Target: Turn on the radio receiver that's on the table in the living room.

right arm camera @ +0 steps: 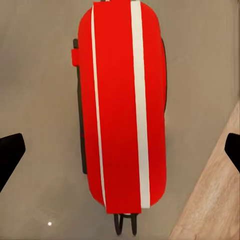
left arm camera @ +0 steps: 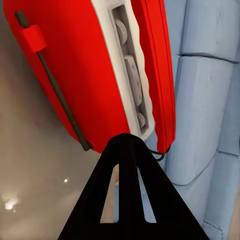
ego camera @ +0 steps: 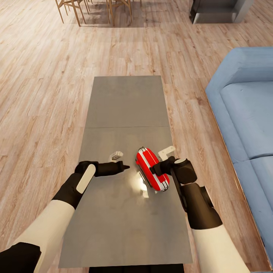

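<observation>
From the head view, the long grey table (ego camera: pixel 127 102) stood on the light wood floor (ego camera: pixel 41 94) of the living room, with one seam across its top. The red radio receiver (ego camera: pixel 152 169) lay on the table near its right edge, in the half closer to the robot. A blue sofa (ego camera: pixel 246 113) stood to the right of the table, and wooden chair legs (ego camera: pixel 76 9) showed far off at the top. The left gripper (ego camera: pixel 123 167) lay low over the table with its fingers pressed together into a point, holding nothing, just left of the radio. The right gripper (ego camera: pixel 156 169) sat over the radio.

In the left wrist view, the left gripper (left arm camera: pixel 125 137) looked shut, and its dark tip came right up to the white band of the radio receiver (left arm camera: pixel 75 65). Small round knobs (left arm camera: pixel 132 72) sat in that band. A thin dark antenna (left arm camera: pixel 57 87) ran along the red side. The sofa (left arm camera: pixel 210 100) was behind.

In the right wrist view, the radio receiver (right arm camera: pixel 122 107) lay on the grey table (right arm camera: pixel 35 75). The two black fingertips (right arm camera: pixel 10 152) were far apart, one on each side, and did not touch it.
</observation>
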Motion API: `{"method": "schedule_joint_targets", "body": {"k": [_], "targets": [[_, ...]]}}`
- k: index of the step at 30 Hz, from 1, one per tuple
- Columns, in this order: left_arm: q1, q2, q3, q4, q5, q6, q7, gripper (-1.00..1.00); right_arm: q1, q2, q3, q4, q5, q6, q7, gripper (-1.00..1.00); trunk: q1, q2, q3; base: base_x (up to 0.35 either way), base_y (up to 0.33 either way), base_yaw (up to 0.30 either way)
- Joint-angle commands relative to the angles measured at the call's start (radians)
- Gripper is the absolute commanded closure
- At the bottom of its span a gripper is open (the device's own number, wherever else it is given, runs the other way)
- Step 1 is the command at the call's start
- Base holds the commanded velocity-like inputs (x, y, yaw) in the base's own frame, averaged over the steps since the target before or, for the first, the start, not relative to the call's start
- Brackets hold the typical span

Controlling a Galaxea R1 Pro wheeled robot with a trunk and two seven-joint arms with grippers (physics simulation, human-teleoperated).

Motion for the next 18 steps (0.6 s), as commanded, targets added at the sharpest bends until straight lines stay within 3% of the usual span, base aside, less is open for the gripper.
{"method": "schedule_joint_targets", "body": {"k": [1, 6, 10, 18], "targets": [[0.000, 0.001, 0.000, -0.001, 0.000, 0.000, 0.000, 1.00, 0.000, -0.001, 0.001, -0.003, 0.000, 0.000, 0.000, -1.00, 0.000, 0.000, 0.000, 0.000, 0.000, 0.000], [0.000, 0.006, -0.001, -0.022, -0.001, 0.000, -0.001, 1.00, 0.000, -0.003, 0.002, -0.006, 0.001, 0.000, 0.002, -1.00, 0.000, 0.000, 0.000, 0.000, 0.000, 0.000], [0.000, 0.027, -0.001, -0.076, 0.000, 0.014, -0.002, 1.00, 0.000, -0.020, 0.000, -0.006, 0.002, 0.000, 0.002, -1.00, 0.000, 0.000, 0.000, 0.000, 0.000, 0.000], [0.000, 0.102, -0.001, -0.137, 0.003, 0.060, -0.002, 1.00, 0.000, -0.103, -0.007, -0.006, -0.004, 0.000, 0.017, -1.00, 0.000, 0.000, 0.000, 0.000, 0.000, 0.000]]}}
